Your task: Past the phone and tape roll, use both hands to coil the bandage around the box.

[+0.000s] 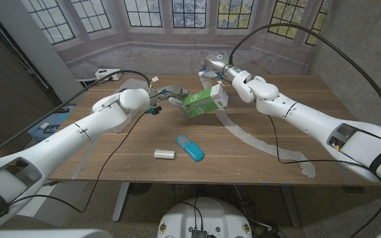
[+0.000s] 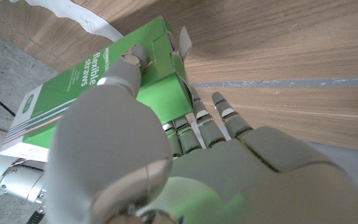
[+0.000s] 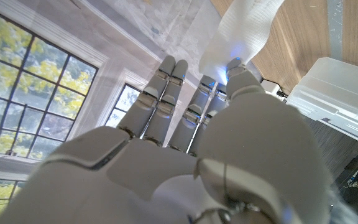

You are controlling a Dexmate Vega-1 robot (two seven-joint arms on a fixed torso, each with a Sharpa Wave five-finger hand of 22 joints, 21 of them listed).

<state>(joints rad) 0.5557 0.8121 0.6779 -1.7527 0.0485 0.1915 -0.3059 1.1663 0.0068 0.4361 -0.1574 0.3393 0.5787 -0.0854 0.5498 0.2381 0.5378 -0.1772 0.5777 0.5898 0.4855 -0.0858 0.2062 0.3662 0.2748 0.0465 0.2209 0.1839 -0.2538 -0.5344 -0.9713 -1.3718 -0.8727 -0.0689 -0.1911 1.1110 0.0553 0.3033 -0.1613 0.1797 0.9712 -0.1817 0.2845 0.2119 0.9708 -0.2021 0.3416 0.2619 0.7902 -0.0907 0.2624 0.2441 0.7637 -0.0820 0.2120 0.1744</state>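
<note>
A green straw box (image 1: 204, 102) hangs tilted above the table's far middle, gripped at its left end by my left hand (image 1: 167, 96). In the left wrist view my left hand (image 2: 123, 143) has its fingers under the box (image 2: 104, 68) and its thumb on top. A white bandage (image 1: 256, 140) trails from the box over the table toward the front right edge. My right hand (image 1: 217, 66) is raised just behind the box and pinches the bandage's upper end (image 3: 241, 25) at its fingertips (image 3: 235, 78). The teal phone (image 1: 189, 147) and white tape roll (image 1: 165, 154) lie nearer the front.
A clear plastic container (image 3: 337, 93) is seen past my right hand. At the table's left end lie a blue item (image 1: 58, 116) and some white things, with cables (image 1: 121, 74) running across. A window wall stands behind the table (image 1: 309, 92).
</note>
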